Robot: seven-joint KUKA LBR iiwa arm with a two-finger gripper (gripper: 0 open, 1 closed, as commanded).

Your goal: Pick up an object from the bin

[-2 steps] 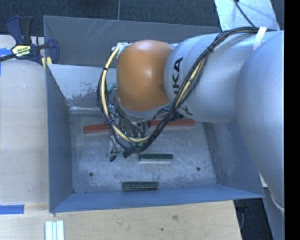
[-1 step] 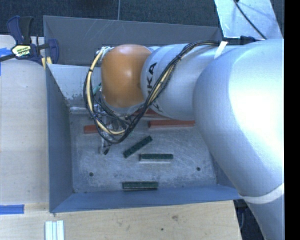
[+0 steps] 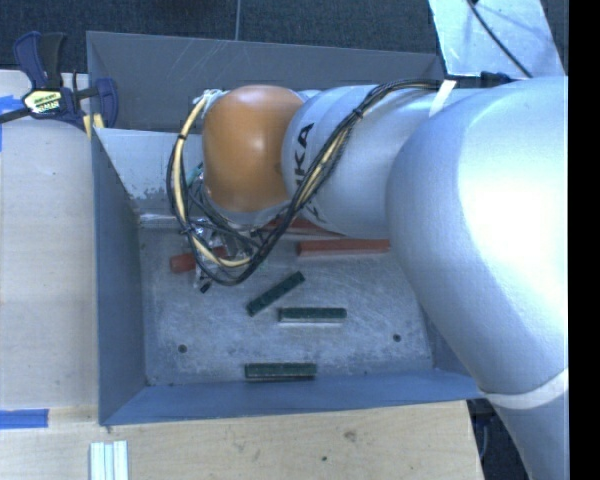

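My gripper (image 3: 212, 250) is low in the bin's back left part, mostly hidden under the arm's orange cover and cables. A small red-brown piece (image 3: 182, 263) lies on the bin floor right beside it on the left. A dark green bar (image 3: 276, 294) lies slanted just to its right and slightly nearer the front. A long red-brown bar (image 3: 344, 248) sticks out from under the arm to the right.
A second dark green bar (image 3: 312, 315) lies flat near the middle of the bin, and a third (image 3: 280, 371) rests against the front wall. The arm covers the bin's back and right side.
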